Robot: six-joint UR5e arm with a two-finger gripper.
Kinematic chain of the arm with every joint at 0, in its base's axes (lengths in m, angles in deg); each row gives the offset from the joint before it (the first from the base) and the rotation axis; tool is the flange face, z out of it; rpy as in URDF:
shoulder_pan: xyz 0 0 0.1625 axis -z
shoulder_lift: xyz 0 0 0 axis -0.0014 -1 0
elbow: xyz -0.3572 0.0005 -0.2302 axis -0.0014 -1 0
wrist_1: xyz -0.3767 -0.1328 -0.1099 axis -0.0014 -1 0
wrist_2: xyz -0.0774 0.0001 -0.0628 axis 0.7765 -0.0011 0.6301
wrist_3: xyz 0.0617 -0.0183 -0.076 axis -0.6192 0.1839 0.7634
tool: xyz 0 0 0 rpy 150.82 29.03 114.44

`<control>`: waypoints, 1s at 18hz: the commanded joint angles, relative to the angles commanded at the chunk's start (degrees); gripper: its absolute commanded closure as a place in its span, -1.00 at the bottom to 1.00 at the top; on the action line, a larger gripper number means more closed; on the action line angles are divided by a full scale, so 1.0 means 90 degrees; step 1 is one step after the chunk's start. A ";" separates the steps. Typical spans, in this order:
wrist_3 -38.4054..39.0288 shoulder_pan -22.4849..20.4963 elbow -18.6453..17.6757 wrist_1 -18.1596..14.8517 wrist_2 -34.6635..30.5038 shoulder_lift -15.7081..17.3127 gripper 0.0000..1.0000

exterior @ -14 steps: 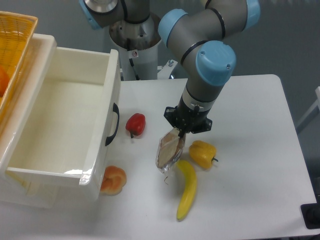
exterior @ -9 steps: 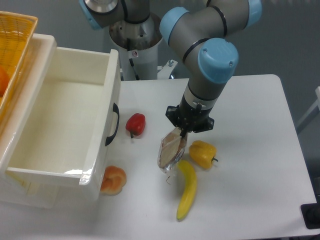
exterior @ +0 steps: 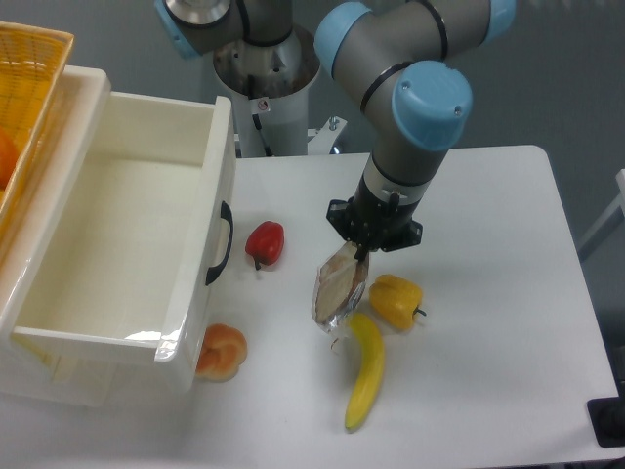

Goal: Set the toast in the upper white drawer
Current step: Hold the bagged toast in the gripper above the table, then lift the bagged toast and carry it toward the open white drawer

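At frame centre, the gripper (exterior: 357,256) pinches the top edge of the bagged toast (exterior: 336,293), dangling light and floppy; the slippery plastic likely needs a firm grip

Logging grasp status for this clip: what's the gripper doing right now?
Gripper: closed on the top edge of the bagged toast, which hangs below it over the table.

The yellow basket (exterior: 24,88) is cut off at left.
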 joint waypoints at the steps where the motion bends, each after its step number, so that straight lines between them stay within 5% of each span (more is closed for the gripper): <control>1: 0.0108 0.0000 0.0058 -0.0087 0.0078 0.0020 1.00; 9: 0.0402 0.0029 0.0196 -0.0937 0.0342 0.0566 1.00; 18: 0.0411 -0.0117 0.0225 -0.1377 0.1074 0.1474 1.00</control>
